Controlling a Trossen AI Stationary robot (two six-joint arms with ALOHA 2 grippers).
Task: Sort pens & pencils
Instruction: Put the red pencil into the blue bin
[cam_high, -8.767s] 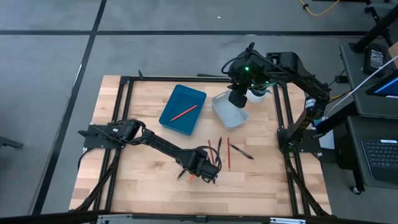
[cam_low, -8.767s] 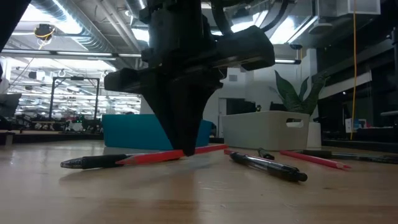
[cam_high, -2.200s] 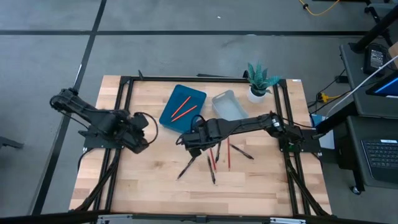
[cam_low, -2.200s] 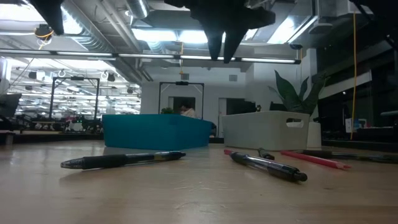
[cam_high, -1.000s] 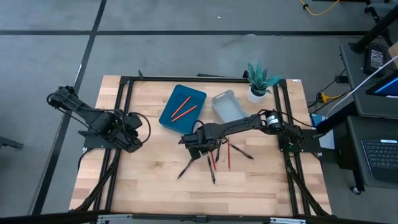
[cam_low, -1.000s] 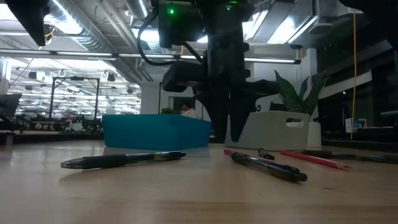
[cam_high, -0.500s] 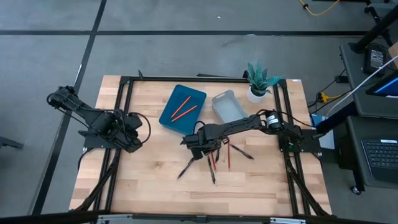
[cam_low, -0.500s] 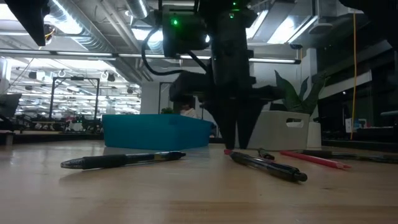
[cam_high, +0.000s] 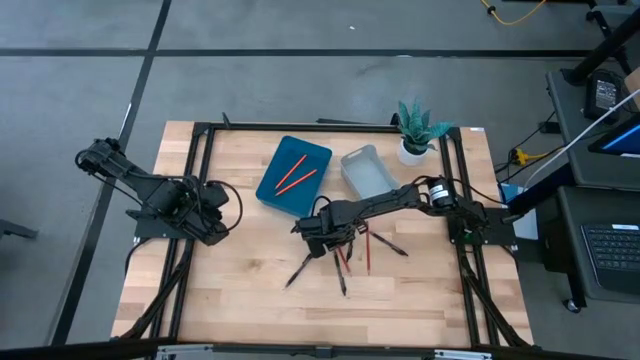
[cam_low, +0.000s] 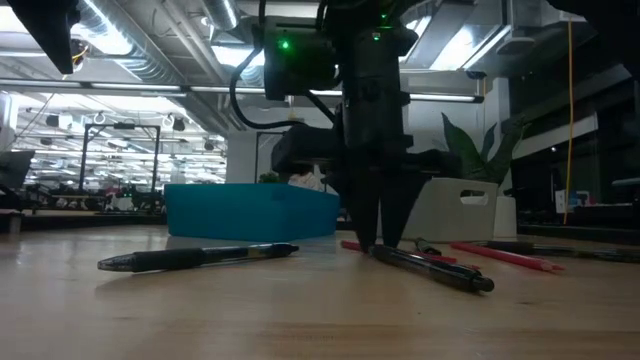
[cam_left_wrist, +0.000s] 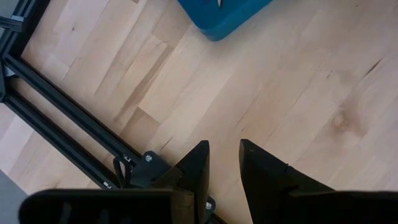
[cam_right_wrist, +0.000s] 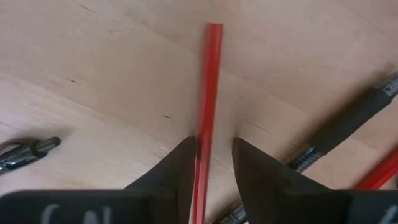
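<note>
My right gripper (cam_high: 335, 240) stands at the table's middle, fingers pointing down, open, with a red pencil (cam_right_wrist: 208, 93) lying between them; in the low view the fingertips (cam_low: 370, 243) reach the tabletop. Another red pencil (cam_high: 367, 250) and black pens (cam_high: 300, 268) (cam_high: 341, 277) (cam_high: 390, 243) lie flat around it. Two red pencils (cam_high: 292, 177) lie in the blue tray (cam_high: 320, 155). My left gripper (cam_left_wrist: 224, 155) is open and waits over bare wood near the table's left frame (cam_high: 215, 222). My right gripper comes from above, pointing down, its fingers across the red pencil some way back from the pencil's end (cam_right_wrist: 214, 28). One finger (cam_right_wrist: 183, 158) lies against the pencil's side; the other (cam_right_wrist: 249, 158) stands a small gap off. The pencil lies flat on the table.
A white bin (cam_high: 352, 158) stands right of the blue tray, and a potted plant (cam_high: 418, 125) sits at the far right corner. Black frame rails (cam_high: 190, 200) run along the table's sides. A pen (cam_low: 195, 257) and a second pen (cam_low: 430, 268) lie nearest the low camera.
My right gripper has come down from above the pile until its fingertips reach the table on either side of a red pencil. That pencil's end has shifted a little along the table in the low view. The left arm has risen and drawn back toward the table's left side.
</note>
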